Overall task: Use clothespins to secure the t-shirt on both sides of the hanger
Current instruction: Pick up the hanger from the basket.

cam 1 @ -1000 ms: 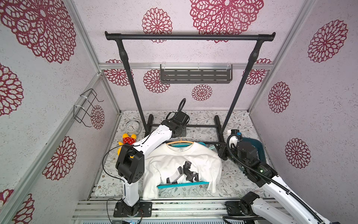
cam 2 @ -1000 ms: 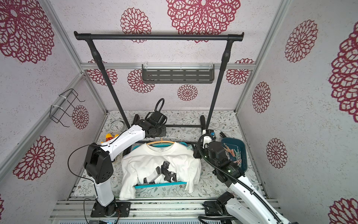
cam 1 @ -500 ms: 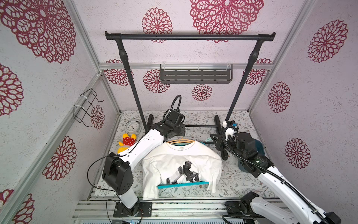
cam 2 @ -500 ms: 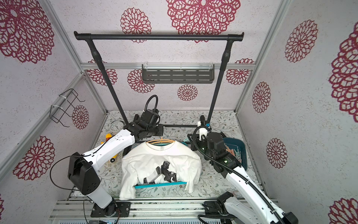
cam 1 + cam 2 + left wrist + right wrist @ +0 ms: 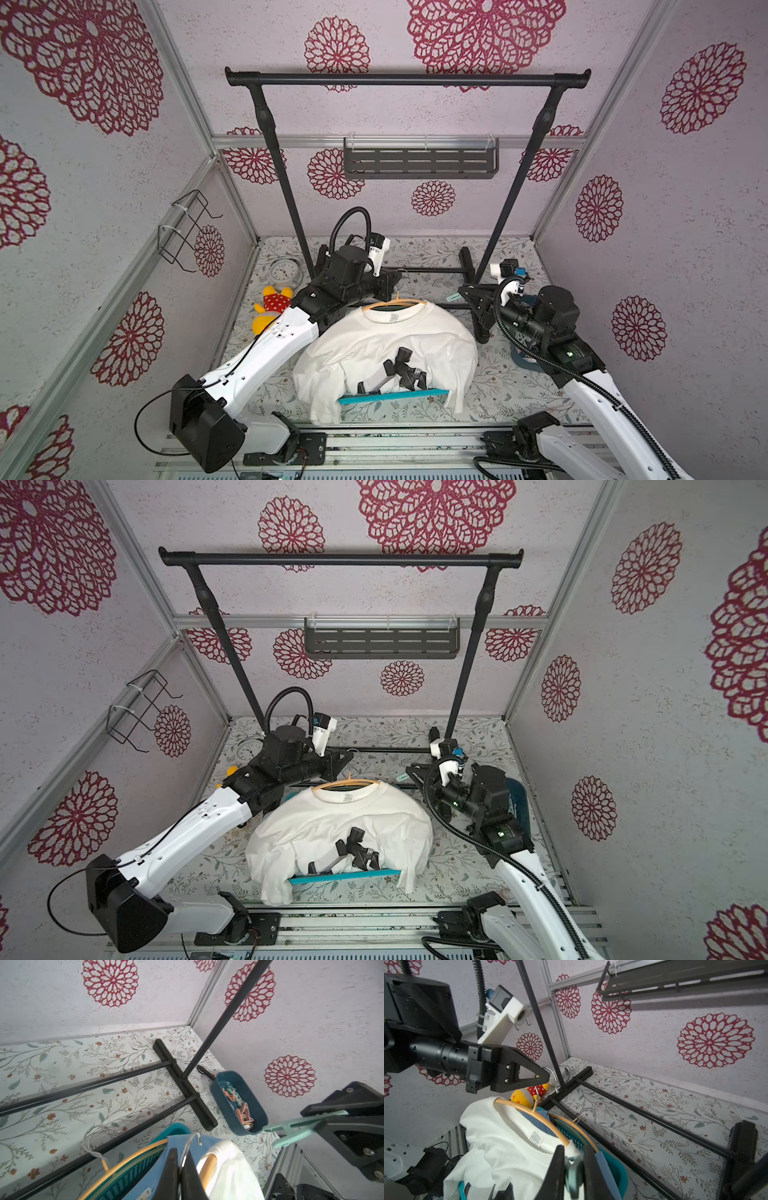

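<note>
A white t-shirt point(image 5: 390, 345) hangs on an orange hanger point(image 5: 392, 305), draped over a teal basket point(image 5: 392, 397). My left gripper point(image 5: 395, 286) point(image 5: 180, 1153) is shut on the hanger's wire hook point(image 5: 553, 1076). In the left wrist view the hook runs up between the two black fingers. My right gripper point(image 5: 461, 296) point(image 5: 574, 1148) is shut on a mint green clothespin point(image 5: 574, 1172) point(image 5: 295, 1126). It hovers just off the hanger's right shoulder, apart from the shirt. Several more clothespins point(image 5: 241, 1109) lie in a dark teal tray point(image 5: 220, 1093).
A black garment rack point(image 5: 407, 79) stands over the back, its foot bars point(image 5: 187, 1084) on the floor behind the basket. A second wire-hooked hanger point(image 5: 586, 1113) lies in the basket. A clock point(image 5: 284, 272) and a plush toy point(image 5: 272, 305) sit at the left. Black parts point(image 5: 405, 370) rest on the shirt.
My left gripper has closed the last bit onto the hanger hook while its arm swung out to the left. My right arm rose with the green clothespin.
</note>
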Motion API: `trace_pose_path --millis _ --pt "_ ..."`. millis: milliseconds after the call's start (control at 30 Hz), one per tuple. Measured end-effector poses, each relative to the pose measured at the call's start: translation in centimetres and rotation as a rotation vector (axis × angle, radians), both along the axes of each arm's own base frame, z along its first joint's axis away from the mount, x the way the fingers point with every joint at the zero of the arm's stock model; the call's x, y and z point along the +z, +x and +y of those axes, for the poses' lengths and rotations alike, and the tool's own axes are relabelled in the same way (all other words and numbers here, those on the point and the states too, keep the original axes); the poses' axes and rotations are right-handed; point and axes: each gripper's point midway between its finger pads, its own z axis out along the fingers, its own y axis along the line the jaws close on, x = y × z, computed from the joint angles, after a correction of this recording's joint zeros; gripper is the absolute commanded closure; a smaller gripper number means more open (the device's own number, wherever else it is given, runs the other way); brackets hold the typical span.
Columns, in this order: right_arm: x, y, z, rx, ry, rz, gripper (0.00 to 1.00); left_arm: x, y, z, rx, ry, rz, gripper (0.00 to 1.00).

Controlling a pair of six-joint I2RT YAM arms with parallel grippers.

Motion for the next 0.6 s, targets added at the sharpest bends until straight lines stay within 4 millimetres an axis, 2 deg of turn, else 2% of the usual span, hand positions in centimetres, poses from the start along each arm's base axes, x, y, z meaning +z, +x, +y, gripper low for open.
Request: trace_pose_path --millis 300,600 --pt "-0.7 -0.5 0.2 0.045 -0.011 -0.004 1.0 2.4 -2.0 0.7 -0.08 -0.108 -0.09 1.0" --pt "-0.4 -1.1 0.6 0.095 -0.02 -0.038 1.0 4.8 -3.4 2.2 -0.251 -0.219 -0.169 1.0"
